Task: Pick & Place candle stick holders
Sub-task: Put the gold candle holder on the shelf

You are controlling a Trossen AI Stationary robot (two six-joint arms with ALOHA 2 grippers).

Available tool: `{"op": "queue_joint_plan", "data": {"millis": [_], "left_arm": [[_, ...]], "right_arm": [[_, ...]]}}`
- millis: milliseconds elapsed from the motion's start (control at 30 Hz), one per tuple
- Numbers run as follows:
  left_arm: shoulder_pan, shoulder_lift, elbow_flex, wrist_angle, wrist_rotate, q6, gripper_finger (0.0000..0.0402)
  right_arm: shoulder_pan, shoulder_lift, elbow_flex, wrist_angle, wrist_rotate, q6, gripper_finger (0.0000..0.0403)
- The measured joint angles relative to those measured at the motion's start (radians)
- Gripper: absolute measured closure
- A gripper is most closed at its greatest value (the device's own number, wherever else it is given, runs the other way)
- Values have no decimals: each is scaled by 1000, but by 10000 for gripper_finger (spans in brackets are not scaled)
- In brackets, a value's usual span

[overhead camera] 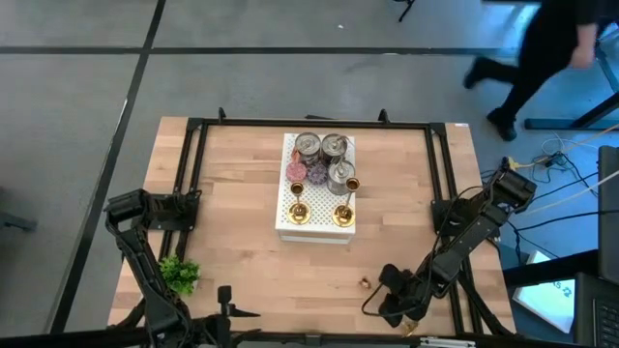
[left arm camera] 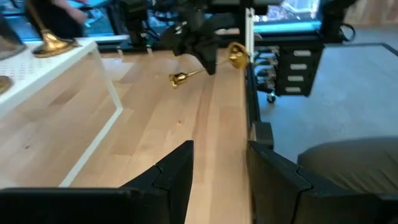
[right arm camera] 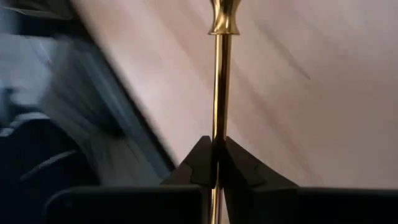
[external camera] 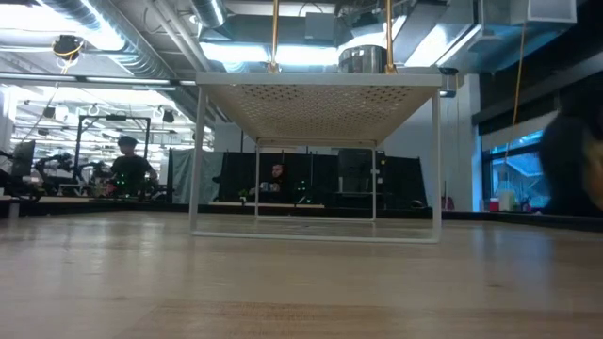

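Note:
A white perforated rack (overhead camera: 316, 230) stands mid-table. On it stand two upright gold candle stick holders (overhead camera: 298, 213) (overhead camera: 342, 215) on their round bases. My right gripper (overhead camera: 392, 298), near the table's near right corner, is shut on another gold holder (left arm camera: 205, 67). My left gripper (left arm camera: 217, 174) is open and empty, raised at the near edge left of centre (overhead camera: 230, 307). My right gripper pinches the holder's thin stem (right arm camera: 216, 146) between its two fingertips, which lie across the stem. The small cup end (left arm camera: 177, 79) slants down toward the table's left side and the flared base (left arm camera: 236, 56) sits higher. I cannot tell whether the cup end touches the wood.
Three silver tins (overhead camera: 322, 148) and small pink and purple discs (overhead camera: 316, 174) sit on the rack's far part. A green plant (overhead camera: 179, 274) lies near the left arm. A black frame (overhead camera: 445, 174) edges the table. A person (overhead camera: 542, 48) walks beyond the far right corner.

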Motion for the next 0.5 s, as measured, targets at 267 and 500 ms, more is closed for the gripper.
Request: {"op": "queue_joint_plan", "data": {"millis": [267,500], "left_arm": [[26,6,0,5,-24,-45,258],[74,65,0,45,-81,-9,258]], "right_arm": [[-11,-1,173,0,272,-370,388],[-11,-2,349,21,602,-769,388]]}}
